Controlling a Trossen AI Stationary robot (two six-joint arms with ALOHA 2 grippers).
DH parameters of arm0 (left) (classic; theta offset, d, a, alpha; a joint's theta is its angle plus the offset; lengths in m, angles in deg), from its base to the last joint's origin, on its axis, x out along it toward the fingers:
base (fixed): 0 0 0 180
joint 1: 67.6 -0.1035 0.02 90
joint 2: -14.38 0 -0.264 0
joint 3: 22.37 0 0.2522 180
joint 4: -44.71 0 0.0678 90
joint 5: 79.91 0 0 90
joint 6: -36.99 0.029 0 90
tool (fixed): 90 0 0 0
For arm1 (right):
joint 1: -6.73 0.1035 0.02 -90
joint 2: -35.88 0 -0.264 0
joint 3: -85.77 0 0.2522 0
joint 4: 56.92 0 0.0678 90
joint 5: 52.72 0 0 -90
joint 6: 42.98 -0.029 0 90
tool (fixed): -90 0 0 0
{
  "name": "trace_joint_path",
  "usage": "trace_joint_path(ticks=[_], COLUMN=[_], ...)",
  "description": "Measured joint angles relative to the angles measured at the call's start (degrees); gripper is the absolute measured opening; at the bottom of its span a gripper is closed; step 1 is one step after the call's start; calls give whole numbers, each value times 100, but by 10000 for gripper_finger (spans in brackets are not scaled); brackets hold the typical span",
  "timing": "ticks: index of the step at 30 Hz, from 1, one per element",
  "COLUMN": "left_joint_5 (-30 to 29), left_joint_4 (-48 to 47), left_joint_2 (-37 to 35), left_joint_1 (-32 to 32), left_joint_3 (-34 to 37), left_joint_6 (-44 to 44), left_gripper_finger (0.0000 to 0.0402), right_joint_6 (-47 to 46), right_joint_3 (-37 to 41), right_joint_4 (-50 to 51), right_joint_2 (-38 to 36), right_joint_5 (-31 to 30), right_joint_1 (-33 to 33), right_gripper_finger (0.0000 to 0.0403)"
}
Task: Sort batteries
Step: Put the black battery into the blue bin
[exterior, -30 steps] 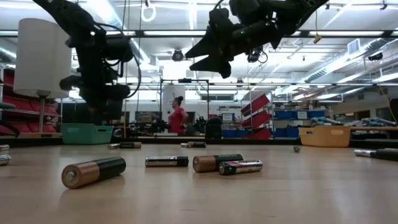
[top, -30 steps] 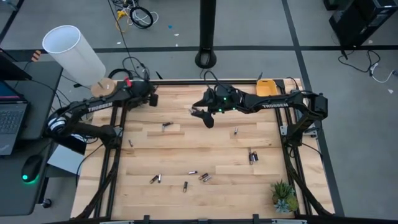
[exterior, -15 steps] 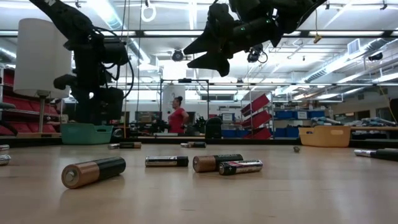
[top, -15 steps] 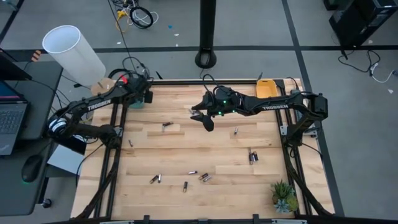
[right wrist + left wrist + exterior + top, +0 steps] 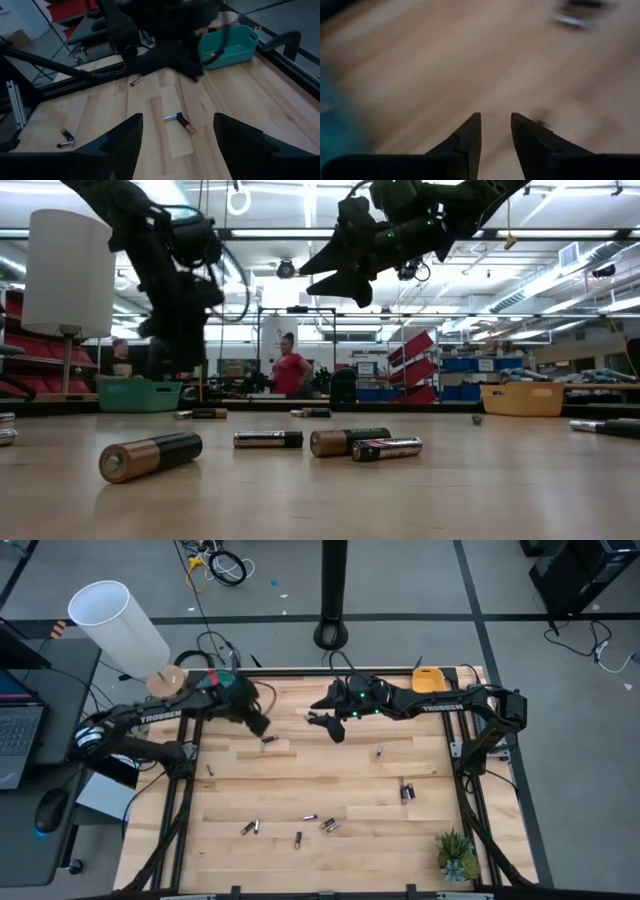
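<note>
Overhead, the batteries [image 5: 322, 823] lie scattered over the table [image 5: 300, 780], most toward the near edge, one pair [image 5: 267, 741] just beside the left gripper [image 5: 258, 723] at far left. The right gripper [image 5: 328, 726] hangs above far centre. Its wrist view shows fingers [image 5: 117, 142] spread wide, nothing between. The left wrist view is blurred; its fingers [image 5: 470, 137] seem parted, gripping nothing.

Table [image 5: 300, 775] centre lies bare, with clear passage between both arms. Obstructions: batteries [image 5: 325, 824] scattered toward 6 o'clock, a pair [image 5: 406, 792] at 4 o'clock, two cells [image 5: 268, 741] near 11 o'clock. Teal tray [image 5: 227, 46] occupies the 10 o'clock corner, orange tray [image 5: 428, 680] the 1 o'clock edge, a plant [image 5: 456, 855] the 5 o'clock corner.
</note>
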Motion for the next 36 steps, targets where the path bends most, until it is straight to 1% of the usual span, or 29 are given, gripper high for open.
trace_joint_path(ticks=[3, 5, 8, 13, 17, 22, 24, 30, 36], left_joint_5=[94, 277, 539, 476, 185, -240, -291, -130, -103], left_joint_4=[348, 918, 1733, 2967, 3758, 4805, 5107, 5749, 6264], left_joint_2=[20, 9, -9, -9, -9, -9, -5, 240, 658], left_joint_1=[454, 678, 813, 954, 987, 989, 987, 995, 1034], left_joint_3=[61, 270, 677, 1340, 1769, 2290, 2478, 2897, 2946], left_joint_6=[379, 523, 387, 81, 81, 75, 75, 73, 73], left_gripper_finger=[119, 119, 112, 95, 96, 111, 117, 140, 178], right_joint_6=[39, 42, 39, 42, 40, -128, -190, -308, -451], right_joint_3=[0, 2, 2, 2, 2, 2, 2, 2, 2], right_joint_4=[-1, -1, -1, 1, 1, 3, 7, 8, 5], right_joint_2=[0, 0, 0, 0, 0, 0, 0, 0, 0], right_joint_5=[4, 12, 17, 20, 24, 41, 48, 131, 131], right_joint_1=[-39, -66, -80, -62, -29, -29, -25, -25, -25], right_gripper_finger=[251, 251, 251, 251, 251, 251, 251, 251, 251])
